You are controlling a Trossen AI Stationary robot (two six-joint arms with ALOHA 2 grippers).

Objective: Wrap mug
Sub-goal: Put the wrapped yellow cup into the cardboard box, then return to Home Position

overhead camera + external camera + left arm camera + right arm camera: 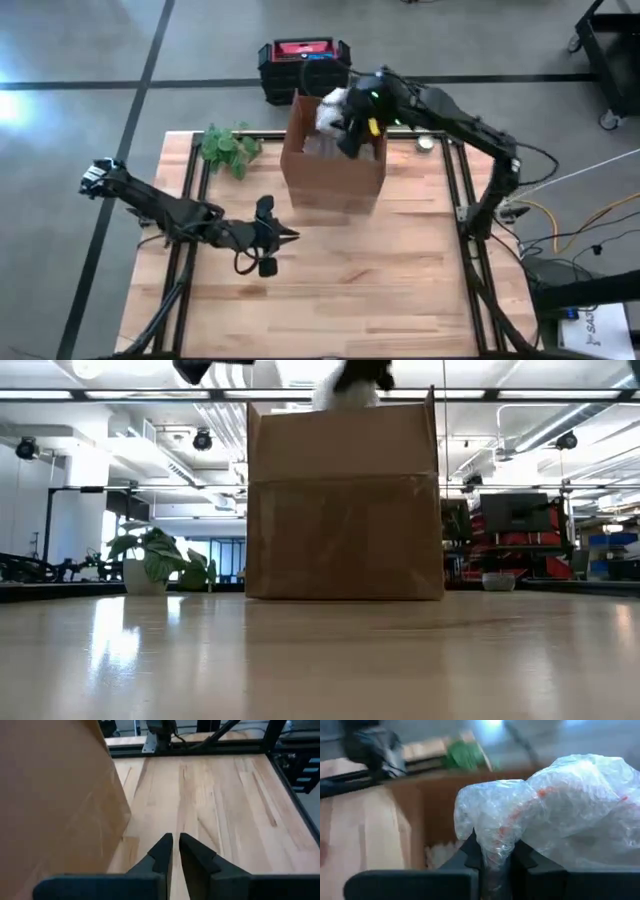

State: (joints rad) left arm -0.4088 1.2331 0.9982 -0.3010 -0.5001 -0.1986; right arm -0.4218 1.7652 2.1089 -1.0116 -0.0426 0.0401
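Right pincer (492,856): clamped on the clear crinkled bubble-wrap bundle with orange showing inside (555,810), presumably the wrapped mug, held over the open brown cardboard box (333,160). Left pincer (173,851): fingers together, idle low over the wooden table (350,290) beside the box. Step judged: boxing the wrapped bundle. Next: lower into the box, then release.
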